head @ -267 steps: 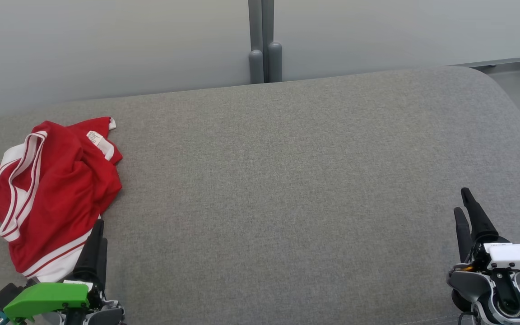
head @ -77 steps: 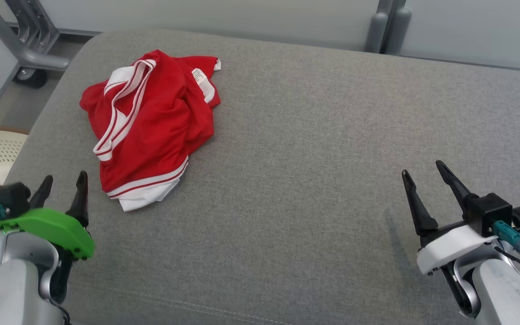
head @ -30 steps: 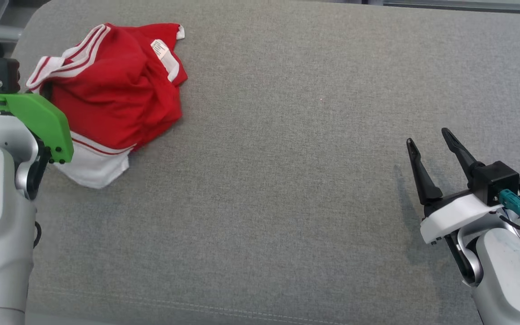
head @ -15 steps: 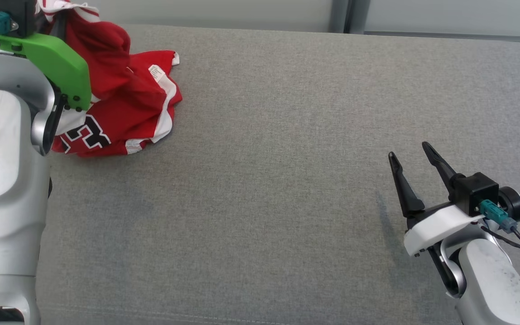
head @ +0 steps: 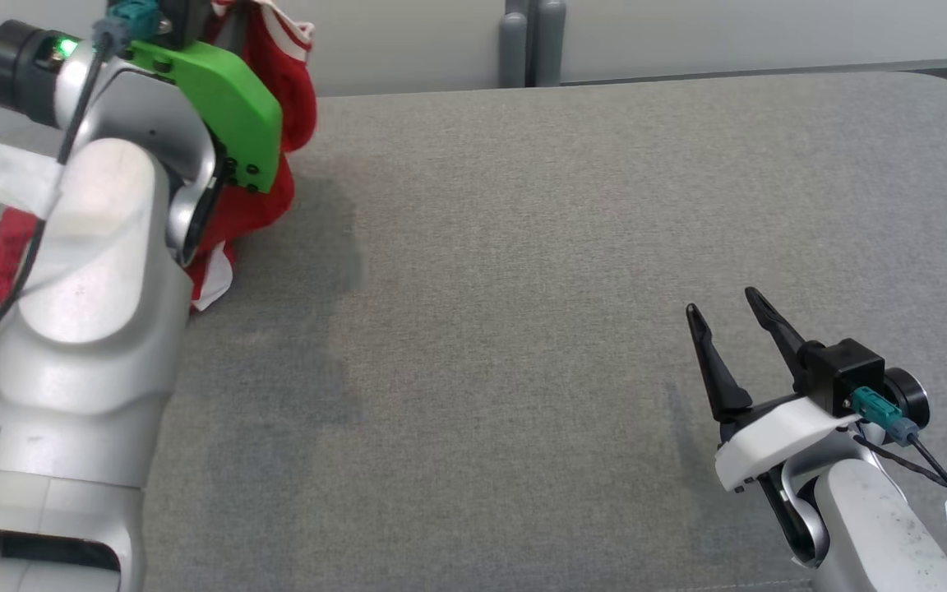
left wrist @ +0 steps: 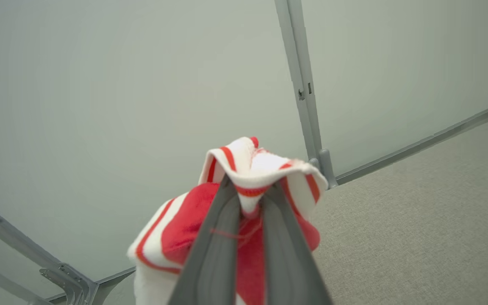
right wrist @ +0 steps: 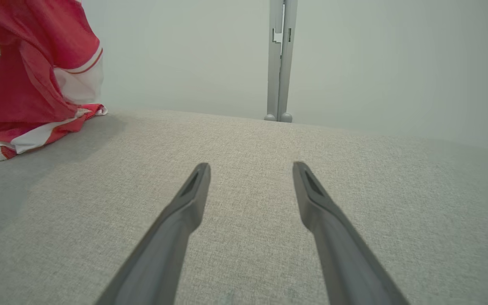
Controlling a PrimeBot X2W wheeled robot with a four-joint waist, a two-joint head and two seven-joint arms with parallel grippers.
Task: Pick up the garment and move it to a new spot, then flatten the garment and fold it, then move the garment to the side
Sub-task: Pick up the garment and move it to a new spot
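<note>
Upholstery comes first: the grey cushion (head: 523, 329) spreads beneath both my arms. Low on my right, my right gripper (head: 721, 300) is held just over it, its two fingers spread wide with nothing between them. On my left, my pale forearm (head: 87, 312) rises steeply. At its end my left gripper (left wrist: 250, 188) is pinched tight on a white-and-red striped edge of the garment (head: 299, 107). The red cloth hangs down from that grip, behind and beside my forearm. Its lower part bunches on the cushion at the far left, well apart from my right gripper. Beyond it stands the pale wall panel (head: 728, 33) with a grey post (head: 531, 41).
</note>
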